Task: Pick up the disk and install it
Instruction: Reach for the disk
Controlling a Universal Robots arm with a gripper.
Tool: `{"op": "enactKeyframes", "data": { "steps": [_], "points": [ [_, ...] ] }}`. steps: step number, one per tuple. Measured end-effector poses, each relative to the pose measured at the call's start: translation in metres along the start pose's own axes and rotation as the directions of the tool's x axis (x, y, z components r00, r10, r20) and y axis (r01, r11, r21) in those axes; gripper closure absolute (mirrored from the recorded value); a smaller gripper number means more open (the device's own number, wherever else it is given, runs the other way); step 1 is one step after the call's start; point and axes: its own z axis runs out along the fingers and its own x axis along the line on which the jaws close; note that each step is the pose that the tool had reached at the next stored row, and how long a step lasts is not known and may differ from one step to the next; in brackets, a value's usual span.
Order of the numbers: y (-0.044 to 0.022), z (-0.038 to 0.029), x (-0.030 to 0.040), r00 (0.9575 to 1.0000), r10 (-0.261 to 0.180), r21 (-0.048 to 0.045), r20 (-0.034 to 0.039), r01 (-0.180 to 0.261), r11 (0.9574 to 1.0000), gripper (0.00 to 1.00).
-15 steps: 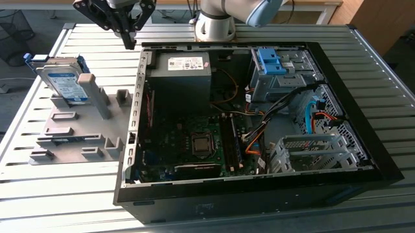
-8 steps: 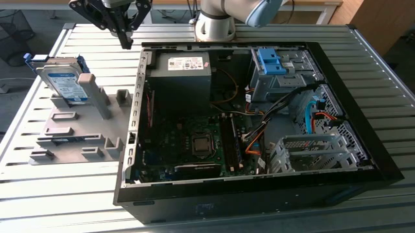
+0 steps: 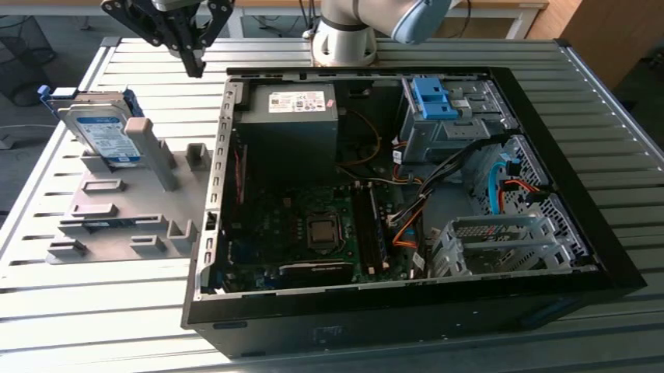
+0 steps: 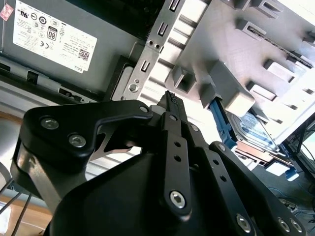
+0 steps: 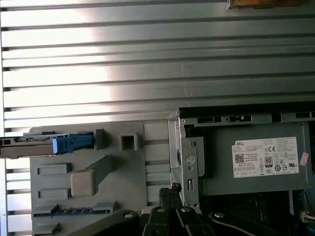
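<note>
Disk [image 3: 101, 134] upright in a grey holder [image 3: 135, 225], tool [image 3: 193, 68] empty beyond it.
Nearest on the slatted table [image 3: 93, 326] sits the open computer case [image 3: 415, 326]. The holder lies just beside it, on the exterior view's left. The disk stands on edge in a slot at the holder's far end. Farther back the tool hangs above the table, its fingers pressed together on nothing, apart from the disk.

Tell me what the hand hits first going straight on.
Probably the grey fixture plate, at its edge beside the computer case wall; the hand points at that seam in the first wrist view. Depth is unclear; the wall's rim could come first.
</note>
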Motion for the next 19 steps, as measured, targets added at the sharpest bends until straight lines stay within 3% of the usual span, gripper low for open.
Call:
{"op": "enactKeyframes", "data": {
  "steps": [12, 19],
  "points": [
    [0.0001, 0.0, 0.0036, 1.0, 0.0, 0.0, 0.0, 0.0, 1.0, 0.89],
    [-0.0003, -0.0002, 0.0115, 1.0, 0.0, 0.0, 0.0, 0.0, 1.0, 0.89]
  ]
}}
